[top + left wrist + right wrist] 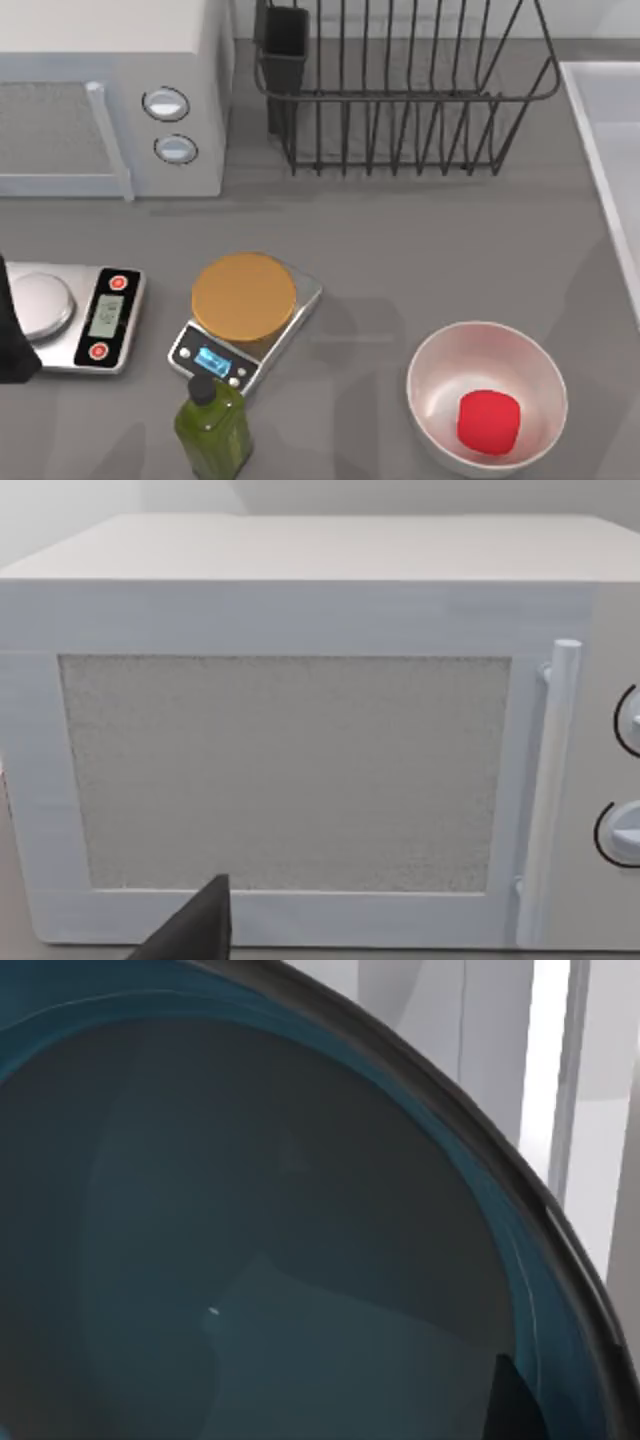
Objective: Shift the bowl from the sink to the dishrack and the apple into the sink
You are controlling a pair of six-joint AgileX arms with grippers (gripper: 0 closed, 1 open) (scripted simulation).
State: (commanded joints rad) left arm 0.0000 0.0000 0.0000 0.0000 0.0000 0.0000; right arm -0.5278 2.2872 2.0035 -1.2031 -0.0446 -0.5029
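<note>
The teal-blue bowl [250,1240] sits very close under my right wrist camera, its inside and dark rim curving across the view. A dark part of my right gripper [515,1400] sits just inside that rim. Pale sink [560,1110] walls rise behind it. The sink's raised rim [600,130] runs down the table's right edge. The red apple [488,420] lies in a whitish-pink bowl [430,380] at the front right. The black wire dishrack [400,95] stands at the back, with its cutlery cup [283,45] on the left corner. My left arm [10,340] stays at the far left.
A white microwave [110,100] fills the back left and faces my left wrist camera [300,770]. Two kitchen scales [70,315] stand at the front left, one carrying an orange disc [245,295]. A green bottle [212,425] stands at the front.
</note>
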